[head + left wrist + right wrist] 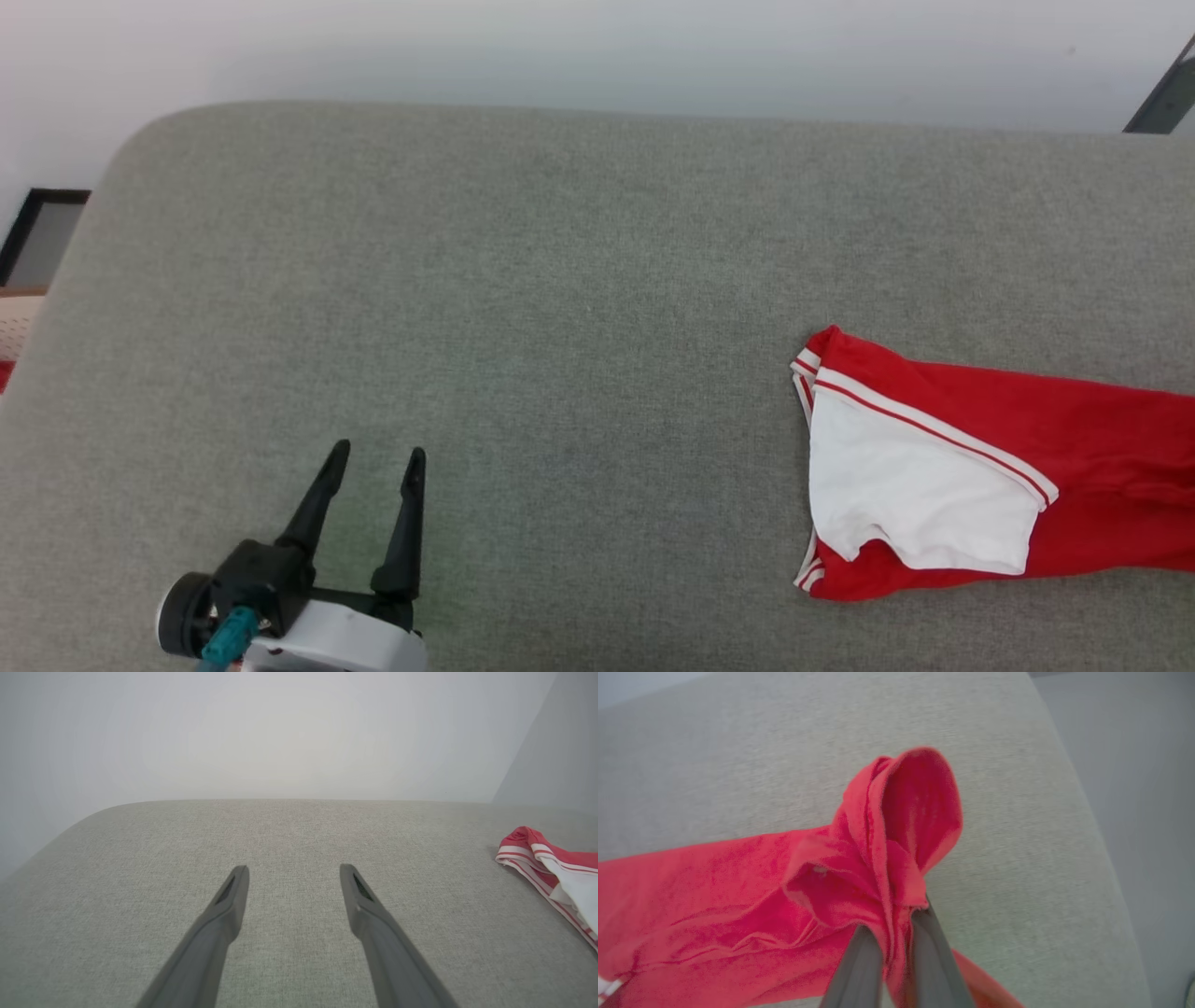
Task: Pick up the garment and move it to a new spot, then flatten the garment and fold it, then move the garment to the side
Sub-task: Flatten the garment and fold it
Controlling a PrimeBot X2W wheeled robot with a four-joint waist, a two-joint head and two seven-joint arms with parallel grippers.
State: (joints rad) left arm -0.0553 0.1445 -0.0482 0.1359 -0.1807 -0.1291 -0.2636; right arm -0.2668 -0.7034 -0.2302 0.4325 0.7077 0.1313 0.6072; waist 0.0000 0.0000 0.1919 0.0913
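Far left, off the cushion's left edge: a dark frame [42,224] low against the pale wall [597,47]. The grey fabric cushion [560,280], with rounded far corners, takes up most of the head view. The left gripper [379,451] sits over the near-left part of the cushion, close to its near edge, fingers pointing toward the far edge, jaws spread wide. Left wrist view agrees: left gripper [294,870] wide, grey weave showing between the two fingers [224,919], the garment [551,868] off to its right and well apart, resting on the cushion with striped trim and white cloth showing. In the head view the garment [1074,420] lies on the right part of the cushion, nearer the near edge than the far one, and runs out past the right side of the view. Its left end is a white sleeve [915,485] edged in red-and-white stripes, lying flat over red cloth; the rest seen is plain red, lightly creased. Right wrist view: right gripper [894,933] pinched narrow on a bunched fold of the garment [738,896]. The fold rises in a loop past the fingertips, and the rest trails off to that view's left over the cushion. A cushion edge runs close by on that view's right. Upper right of the head view, beyond the far edge: a dark slanted bar [1162,93].
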